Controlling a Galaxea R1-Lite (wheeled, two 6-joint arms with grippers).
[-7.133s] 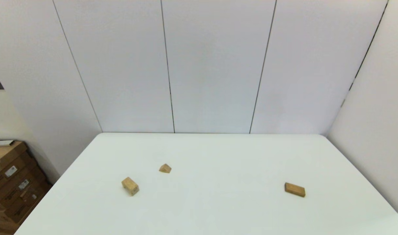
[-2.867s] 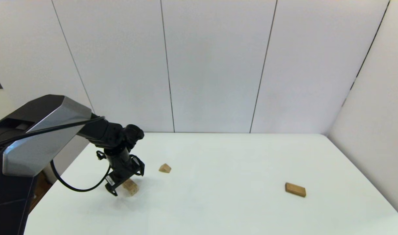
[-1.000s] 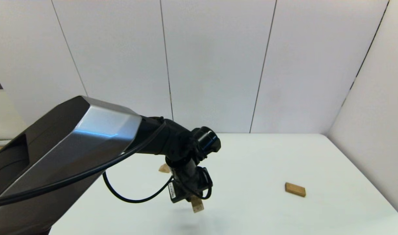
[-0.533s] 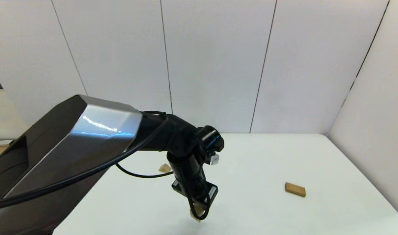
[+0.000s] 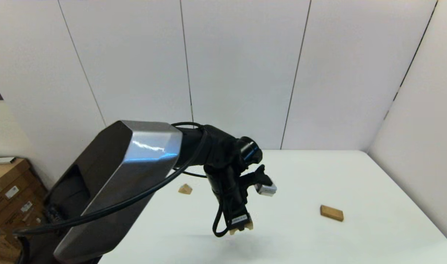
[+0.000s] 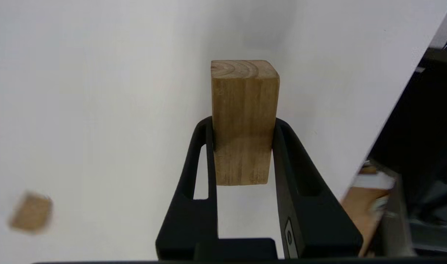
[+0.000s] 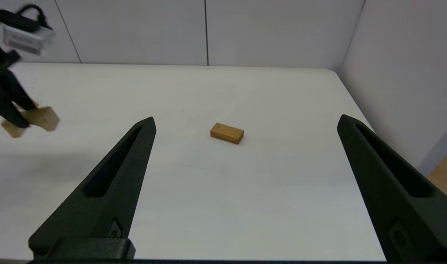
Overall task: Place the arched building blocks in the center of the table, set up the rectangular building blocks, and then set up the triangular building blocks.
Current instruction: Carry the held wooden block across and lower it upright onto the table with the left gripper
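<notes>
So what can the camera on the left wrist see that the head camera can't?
Only the left wrist view shows the left claw up close, shut on the arched block, with the wood grain plain to see. Only the head view shows the rectangular block lying flat far to the right, the back wall and the cardboard boxes. Both views show the arched block held above the white table, and the triangular block on the table.

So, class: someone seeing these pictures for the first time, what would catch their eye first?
The big black and silver left arm, its left gripper shut on the arched block, held above the white table near its middle. Then the rectangular block lying flat to the right and the triangular block farther back left.
</notes>
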